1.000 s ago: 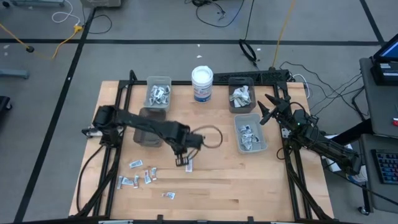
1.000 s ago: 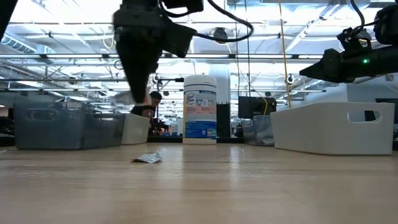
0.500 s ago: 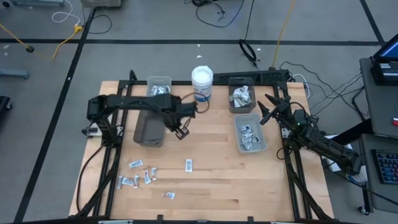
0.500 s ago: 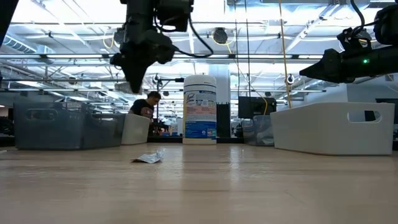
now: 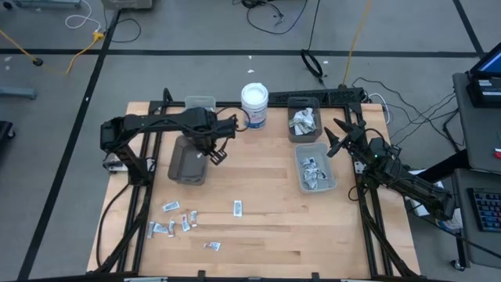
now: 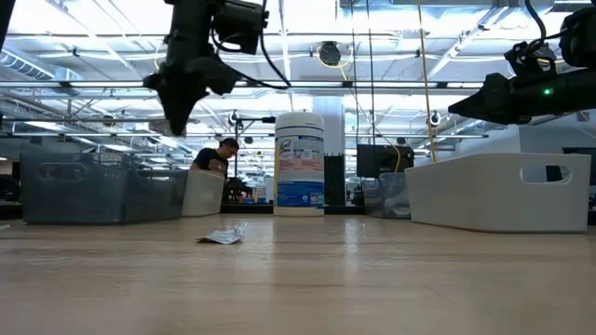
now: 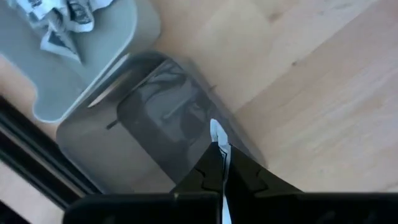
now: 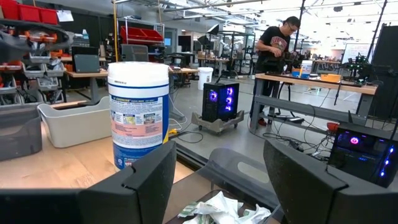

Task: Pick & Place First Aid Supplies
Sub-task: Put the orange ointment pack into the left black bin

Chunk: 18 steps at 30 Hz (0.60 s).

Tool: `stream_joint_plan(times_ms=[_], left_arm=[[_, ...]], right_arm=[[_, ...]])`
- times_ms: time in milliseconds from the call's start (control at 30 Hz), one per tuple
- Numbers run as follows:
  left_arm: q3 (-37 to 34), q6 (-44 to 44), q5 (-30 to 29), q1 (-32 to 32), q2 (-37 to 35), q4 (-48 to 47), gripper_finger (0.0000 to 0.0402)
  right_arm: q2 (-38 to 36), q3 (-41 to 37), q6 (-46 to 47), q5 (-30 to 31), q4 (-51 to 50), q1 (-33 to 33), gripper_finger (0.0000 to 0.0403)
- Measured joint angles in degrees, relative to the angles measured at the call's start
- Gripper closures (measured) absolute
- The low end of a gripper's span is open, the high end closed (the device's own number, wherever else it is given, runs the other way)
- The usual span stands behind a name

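We see the left arm reaching out from its base at the desk's left edge, elbow bent, the left gripper (image 5: 213, 153) raised well above the desk — jaws pinched tight on a thin white packet (image 7: 219, 140). The right arm waits low along the desk's right side — its right gripper (image 5: 335, 135) aimed inward, jaws partly open.

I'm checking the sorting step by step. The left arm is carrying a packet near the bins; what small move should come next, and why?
Probably a short move further over the dark grey bin, then release. The left gripper is shut on a thin white packet and hovers at that bin's edge, not yet squarely above it. The right gripper waits open beside the far bins.
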Motion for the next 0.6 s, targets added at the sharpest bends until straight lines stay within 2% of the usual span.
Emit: stream_joint_plan(times_ms=[367,600], left_arm=[[-12.20,-0.84,-3.48,2.22,-3.34,6.66,0.0401],[-21.77,-1.23,-1.68,2.61,-4.64,14.79,0.0401]], right_arm=[[0.00,0.01,0.02,0.00,0.00,0.00,0.0165],[0.00,0.01,0.02,-0.01,0.00,0.01,0.0165]])
